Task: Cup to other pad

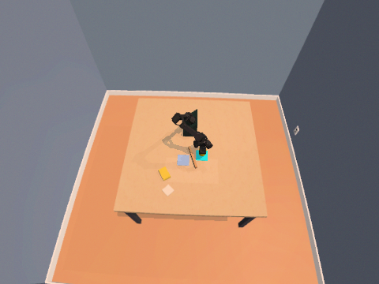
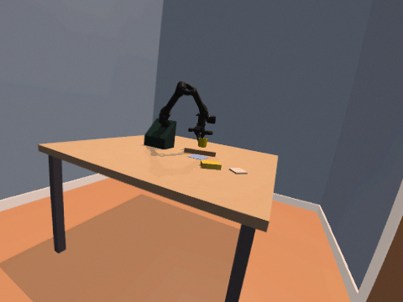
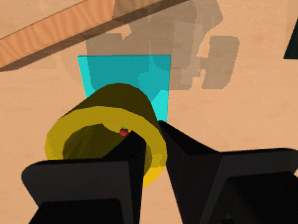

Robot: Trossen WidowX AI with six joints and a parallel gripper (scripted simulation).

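My gripper [image 1: 202, 152] [image 2: 201, 137] [image 3: 151, 125] is shut on the wall of the yellow cup [image 1: 202, 155] [image 2: 202, 143] [image 3: 120, 95], one finger inside the rim and one outside. The cup is held upright in the air, above the cyan pad [image 1: 204, 158] [image 3: 125, 65]. A red marble [image 3: 124, 132] shows inside the cup with a speck of green beside it; the rest of the inside is hidden by a finger and the cup wall. The blue pad [image 1: 182, 160] [image 2: 197, 157] bears nothing. The cyan pad is hidden in the exterior view.
A low wooden bar [image 1: 193, 158] [image 2: 200, 152] [image 3: 60, 25] lies between the two pads. A yellow block [image 1: 164, 173] [image 2: 211, 165] and a whitish tile [image 1: 167, 190] [image 2: 238, 170] lie beyond the blue pad. The dark arm base [image 1: 190, 130] [image 2: 160, 135] stands behind.
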